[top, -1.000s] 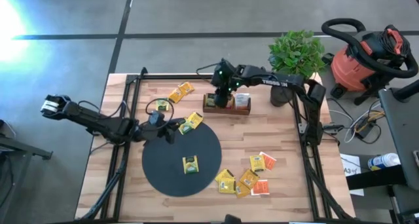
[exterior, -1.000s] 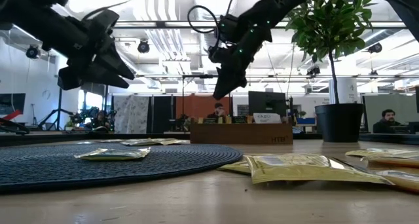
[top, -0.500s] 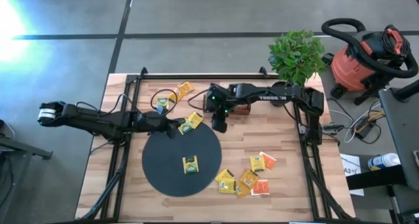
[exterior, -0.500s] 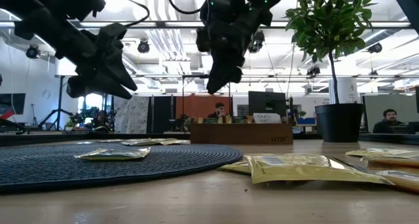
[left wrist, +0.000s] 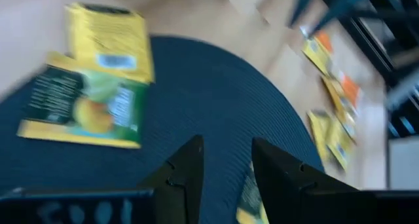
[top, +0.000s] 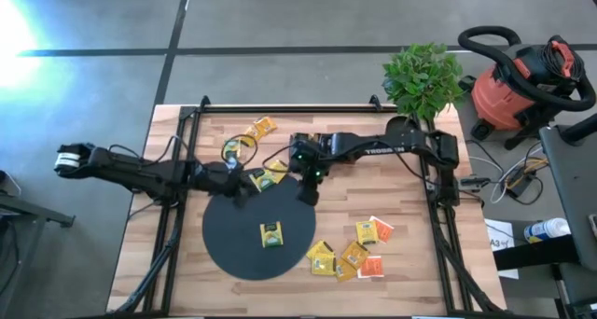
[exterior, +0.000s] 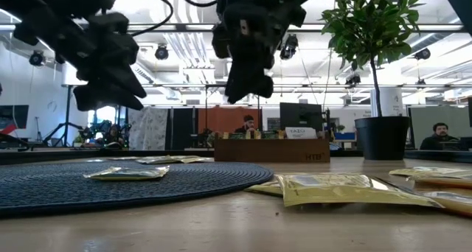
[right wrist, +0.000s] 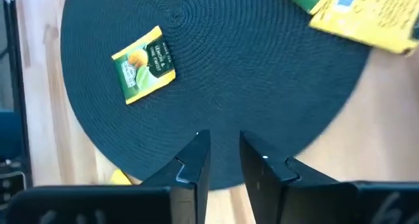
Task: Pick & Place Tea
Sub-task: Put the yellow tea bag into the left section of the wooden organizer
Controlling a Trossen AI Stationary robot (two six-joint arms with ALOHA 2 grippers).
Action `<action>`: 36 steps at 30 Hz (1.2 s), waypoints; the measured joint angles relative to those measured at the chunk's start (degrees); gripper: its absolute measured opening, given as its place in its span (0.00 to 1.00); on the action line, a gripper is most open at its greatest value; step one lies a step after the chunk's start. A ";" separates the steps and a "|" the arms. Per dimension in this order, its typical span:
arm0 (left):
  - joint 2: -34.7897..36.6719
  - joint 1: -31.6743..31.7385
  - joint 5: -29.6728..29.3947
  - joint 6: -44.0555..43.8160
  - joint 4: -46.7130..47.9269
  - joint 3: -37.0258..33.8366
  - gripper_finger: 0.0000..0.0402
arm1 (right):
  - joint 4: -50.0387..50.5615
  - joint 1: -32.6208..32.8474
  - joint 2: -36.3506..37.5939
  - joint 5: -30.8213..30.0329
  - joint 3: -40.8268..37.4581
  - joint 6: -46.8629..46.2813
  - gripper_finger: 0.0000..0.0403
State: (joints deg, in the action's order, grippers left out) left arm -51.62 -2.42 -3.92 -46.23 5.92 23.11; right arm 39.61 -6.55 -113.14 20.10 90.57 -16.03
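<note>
On the wooden table (top: 410,263) a round black mat (top: 259,228) carries one yellow and green tea sachet (top: 271,234) near its middle. The right wrist view shows that sachet (right wrist: 145,65) printed with a fruit picture and small lettering too fine to read. Two more yellow sachets (top: 269,177) lie overlapping at the mat's far edge; in the left wrist view one of them (left wrist: 85,109) bears a dark green panel with a lemon and blurred text, the other (left wrist: 110,39) a pale label strip. The high view takes in the cluster of yellow and orange-red sachets (top: 353,254) near the mat's right front edge, and further sachets (top: 256,131) at the back of the table.

The left gripper (top: 238,186) hangs over the mat's far left edge, its fingers (left wrist: 185,170) a small gap apart with nothing between them. The right gripper (top: 306,190) hangs over the mat's far right edge; its fingers (right wrist: 194,164) stand narrowly apart, holding nothing.

The low view shows a wooden tray (exterior: 271,149) with a small white sachet in it that cannot be read, a potted plant (exterior: 380,75) and people seated in the room behind. A red shop vacuum (top: 522,81) stands on the floor beside the table.
</note>
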 joint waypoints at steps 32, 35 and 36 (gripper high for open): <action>-27.74 -38.26 -25.73 -13.71 -8.08 9.21 0.30 | -14.52 7.43 -10.19 1.32 -0.05 -18.13 0.23; -33.41 -38.24 -24.12 -14.75 -8.08 11.90 0.30 | -14.68 7.30 -11.10 2.19 -0.05 -18.62 0.21; -34.95 -38.24 -23.79 -15.64 -7.98 12.60 0.30 | -15.03 7.28 -11.43 2.29 -0.05 -18.88 0.21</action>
State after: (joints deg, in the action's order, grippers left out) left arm -86.57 -40.66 -27.71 -61.87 -2.06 35.71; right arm 24.58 0.74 -124.57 22.38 90.52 -34.91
